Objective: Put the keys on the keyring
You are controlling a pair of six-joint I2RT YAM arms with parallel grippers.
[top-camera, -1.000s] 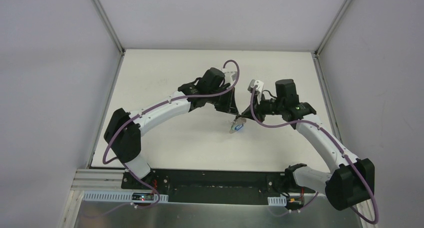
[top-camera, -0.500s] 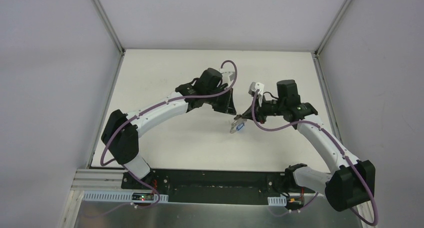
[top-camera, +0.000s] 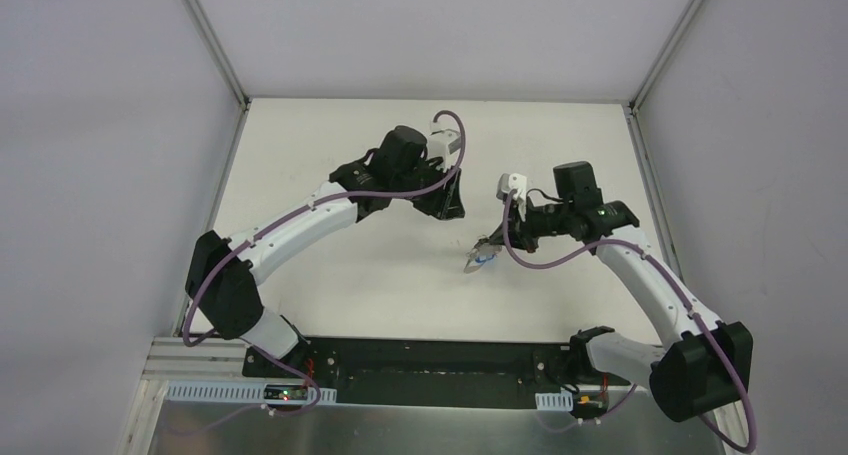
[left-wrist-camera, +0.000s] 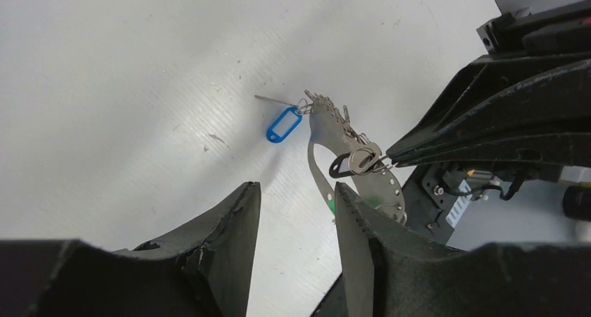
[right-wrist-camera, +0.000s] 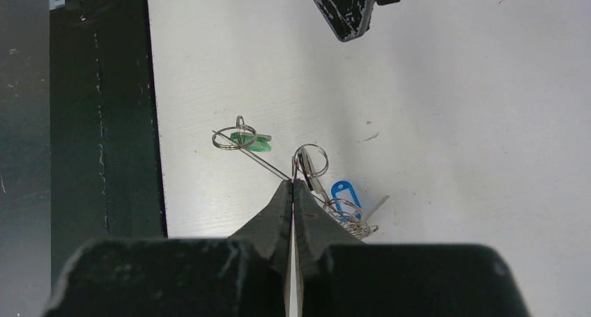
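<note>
The keyring [top-camera: 480, 259] hangs low over the white table, a grey strap loop [left-wrist-camera: 380, 186] with a short chain of rings [right-wrist-camera: 350, 222]. A blue head [left-wrist-camera: 284, 125], a black head [left-wrist-camera: 339, 166] and a green head [right-wrist-camera: 251, 143] all show on or beside the bunch. My right gripper [top-camera: 489, 243] is shut, its tips [right-wrist-camera: 293, 183] pinching a metal ring of the bunch. My left gripper [top-camera: 449, 202] is open and empty [left-wrist-camera: 293, 189], up and left of the bunch, apart from it.
The white table [top-camera: 330, 275] has a black strip [right-wrist-camera: 97, 122] along its near edge and grey walls on three sides. The two arms face each other over the table's middle.
My left gripper has drawn back up and left, away from the bunch. My right gripper has stayed shut on the bunch and shifted slightly.
</note>
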